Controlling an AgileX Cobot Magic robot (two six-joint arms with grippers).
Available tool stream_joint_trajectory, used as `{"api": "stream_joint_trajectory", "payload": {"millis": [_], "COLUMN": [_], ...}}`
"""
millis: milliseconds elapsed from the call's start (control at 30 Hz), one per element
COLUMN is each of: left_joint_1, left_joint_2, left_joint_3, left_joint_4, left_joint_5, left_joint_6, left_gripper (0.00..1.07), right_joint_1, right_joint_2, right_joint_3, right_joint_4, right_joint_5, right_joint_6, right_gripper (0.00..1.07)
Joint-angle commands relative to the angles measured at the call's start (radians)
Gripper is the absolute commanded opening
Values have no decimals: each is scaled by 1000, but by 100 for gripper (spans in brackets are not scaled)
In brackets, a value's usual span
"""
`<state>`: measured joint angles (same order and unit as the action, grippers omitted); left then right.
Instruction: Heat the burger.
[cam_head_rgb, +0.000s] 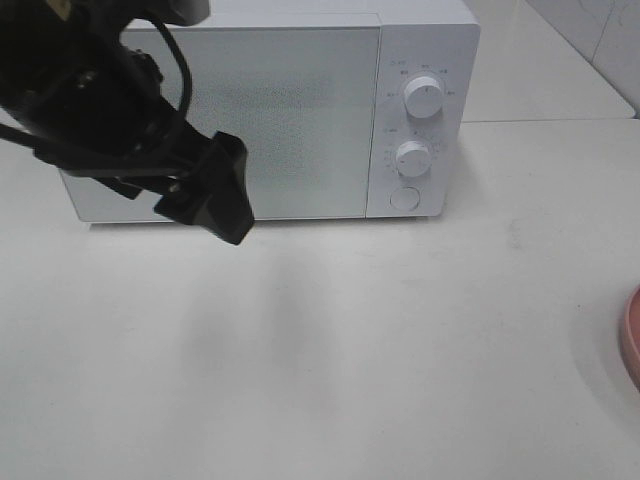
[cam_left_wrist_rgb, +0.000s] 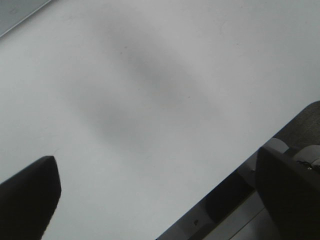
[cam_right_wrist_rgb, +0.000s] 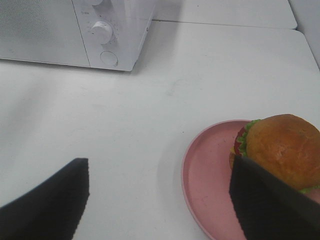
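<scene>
The burger (cam_right_wrist_rgb: 282, 145), with a glossy brown bun and a green lettuce frill, sits on a pink plate (cam_right_wrist_rgb: 210, 172) in the right wrist view. My right gripper (cam_right_wrist_rgb: 160, 202) hovers open above the table beside it. One dark finger (cam_right_wrist_rgb: 272, 202) overlaps the burger's near side and the other stands over bare table. Nothing is between them. My left gripper (cam_left_wrist_rgb: 160, 200) is open and empty over bare table in front of the microwave (cam_head_rgb: 270, 110). The microwave door is shut. The high view shows only the plate's rim (cam_head_rgb: 632, 340), not the burger.
The white microwave stands at the back of the white table, with two knobs (cam_head_rgb: 424, 98) and a round button (cam_head_rgb: 404, 197) on its right panel. The left arm (cam_head_rgb: 90, 90) crosses in front of its left half. The table's edge (cam_left_wrist_rgb: 215, 190) shows in the left wrist view.
</scene>
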<state>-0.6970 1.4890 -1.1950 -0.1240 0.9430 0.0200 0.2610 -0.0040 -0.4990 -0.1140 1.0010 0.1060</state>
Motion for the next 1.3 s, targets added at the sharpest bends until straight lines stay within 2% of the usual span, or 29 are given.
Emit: {"api": "stream_joint_trajectory", "payload": {"millis": [33, 67, 100, 167, 300, 333, 367, 433, 467, 533, 567, 600, 633, 667, 733, 767, 833, 900, 1033, 1133, 1200, 1233, 1300], "left_joint_1": [2, 2, 2, 2, 32, 76, 76, 183, 183, 306, 306, 392, 485, 485, 594, 594, 664, 677, 699, 699, 699, 699, 697], "left_joint_2": [-54, -77, -77, -109, -134, -153, -153, -185, -185, -206, -206, -216, -228, -228, -249, -249, -283, -296, -385, -407, -501, -501, -585], "left_joint_3": [-6, -6, -6, -6, -6, -6, -6, -6, -6, -6, -6, -6, -6, -6, -5, -5, 22, 38, 159, 185, 288, 288, 363], "left_joint_4": [94, 149, 149, 221, 240, 210, 210, 148, 148, 94, 94, 68, 54, 54, 28, 28, -12, -22, 16, 20, 25, 25, 23], "left_joint_5": [79, 126, 126, 194, 224, 226, 226, 237, 237, 265, 265, 294, 322, 322, 349, 349, 345, 342, 336, 332, 310, 310, 285], "left_joint_6": [-109, -150, -150, -192, -206, -197, -197, -146, -146, -71, -71, -20, 7, 7, 21, 21, 21, 20, 23, 23, 23, 23, 23], "left_gripper": [99, 99, 99, 99, 99, 99, 99, 99, 99, 99, 99, 99, 99, 99, 99, 99, 99, 99, 99, 99, 99, 99, 99], "right_joint_1": [-5, -5, -5, -5, -5, -5, -5, -5, -5, -5, -5, -5, -5, -5, -5, -5, -5, -5, -5, -5, -5, -5, -5], "right_joint_2": [-28, -28, -28, -28, -28, -28, -28, -28, -28, -28, -28, -28, -28, -28, -28, -28, -28, -28, -28, -28, -28, -28, -28], "right_joint_3": [1, 1, 1, 1, 1, 1, 1, 1, 1, 1, 1, 1, 1, 1, 1, 1, 1, 1, 1, 1, 1, 1, 1], "right_joint_4": [-2, -2, -2, -2, -2, -2, -2, -2, -2, -2, -2, -2, -2, -2, -2, -2, -2, -2, -2, -2, -2, -2, -2], "right_joint_5": [-1, -1, -1, -1, -1, -1, -1, -1, -1, -1, -1, -1, -1, -1, -1, -1, -1, -1, -1, -1, -1, -1, -1], "right_joint_6": [-12, -12, -12, -12, -12, -12, -12, -12, -12, -12, -12, -11, -12, -12, -12, -12, -12, -12, -12, -12, -12, -12, -12], "right_gripper": [75, 75, 75, 75, 75, 75, 75, 75, 75, 75, 75, 75, 75, 75, 75, 75, 75, 75, 75, 75, 75, 75, 75]}}
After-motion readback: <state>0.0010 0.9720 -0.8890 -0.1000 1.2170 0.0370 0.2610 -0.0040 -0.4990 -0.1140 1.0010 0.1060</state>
